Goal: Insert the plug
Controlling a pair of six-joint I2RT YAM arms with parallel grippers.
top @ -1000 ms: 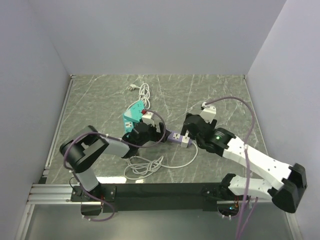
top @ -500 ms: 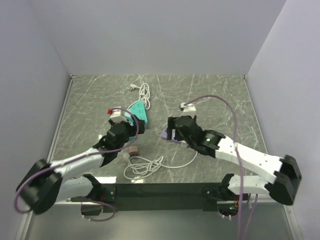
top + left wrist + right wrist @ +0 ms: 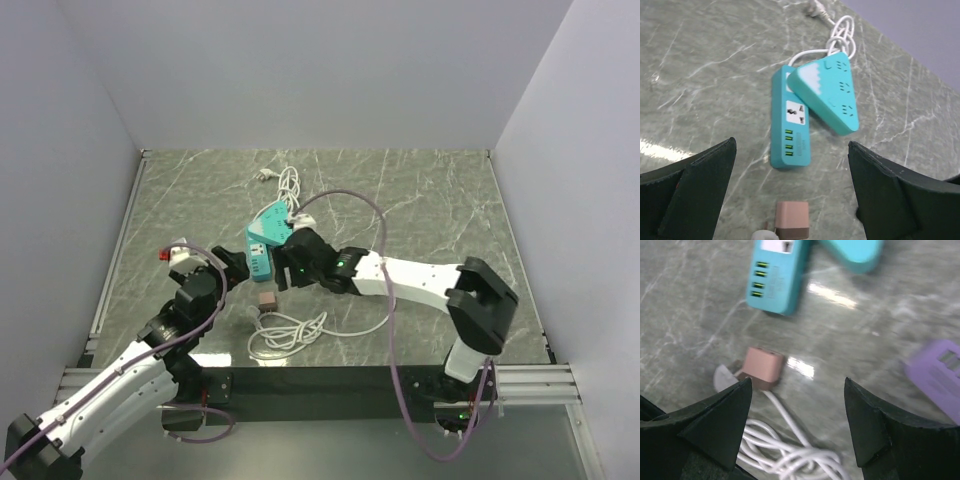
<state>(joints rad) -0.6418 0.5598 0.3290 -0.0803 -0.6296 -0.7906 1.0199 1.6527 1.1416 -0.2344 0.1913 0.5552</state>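
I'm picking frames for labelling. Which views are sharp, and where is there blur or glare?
Top external: sharp, evenly lit. Left wrist: sharp, the teal power strip crisp. Right wrist: motion-blurred, the purple socket block smeared, bright glare on the table beside the pink cube.

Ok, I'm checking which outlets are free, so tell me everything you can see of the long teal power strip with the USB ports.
The long teal power strip is a smooth, plastic-looking rectangular bar lying flat on the green marbled table. Its top shows a white panel with one empty socket and, beside it, four yellow-green USB ports, all unused. A triangular teal strip overlaps its far end; nothing else touches it.
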